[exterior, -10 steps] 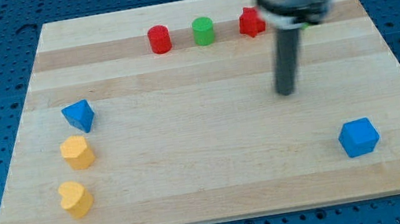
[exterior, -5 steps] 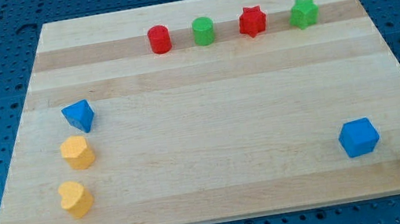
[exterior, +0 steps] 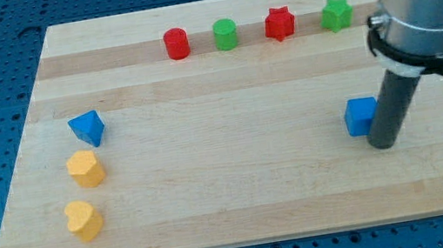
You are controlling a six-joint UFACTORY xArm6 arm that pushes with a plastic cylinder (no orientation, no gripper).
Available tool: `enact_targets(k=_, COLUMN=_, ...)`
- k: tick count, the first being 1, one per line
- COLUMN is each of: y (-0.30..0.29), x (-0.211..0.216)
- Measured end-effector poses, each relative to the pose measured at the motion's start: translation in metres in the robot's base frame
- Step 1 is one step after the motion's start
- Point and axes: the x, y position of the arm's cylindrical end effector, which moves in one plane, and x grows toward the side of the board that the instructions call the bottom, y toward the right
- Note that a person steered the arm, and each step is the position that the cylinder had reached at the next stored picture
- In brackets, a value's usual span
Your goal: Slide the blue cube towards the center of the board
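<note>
The blue cube (exterior: 360, 115) sits on the wooden board (exterior: 239, 183) at the view's right, about mid-height. My tip (exterior: 382, 144) stands right against the cube's lower right side, touching it or nearly so. The rod partly hides the cube's right edge.
A red cylinder (exterior: 177, 43), a green cylinder (exterior: 226, 34), a red star (exterior: 279, 24) and a green star (exterior: 335, 14) line the top. At the left are a blue triangular block (exterior: 87, 128), a yellow block (exterior: 86, 168) and a yellow heart (exterior: 84, 219).
My tip swung from the upper middle to the board's lower right edge, then came in against the blue cube. The cube has slid up and to the left.
</note>
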Motion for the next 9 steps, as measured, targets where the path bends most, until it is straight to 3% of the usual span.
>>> enact_targets(k=1, y=0.022, x=-0.016)
enact_targets(k=2, y=0.002, x=-0.039)
enact_targets(k=3, y=-0.057, x=-0.039)
enact_targets(k=7, y=-0.075, x=-0.007)
enact_targets(k=9, y=-0.112, x=-0.002)
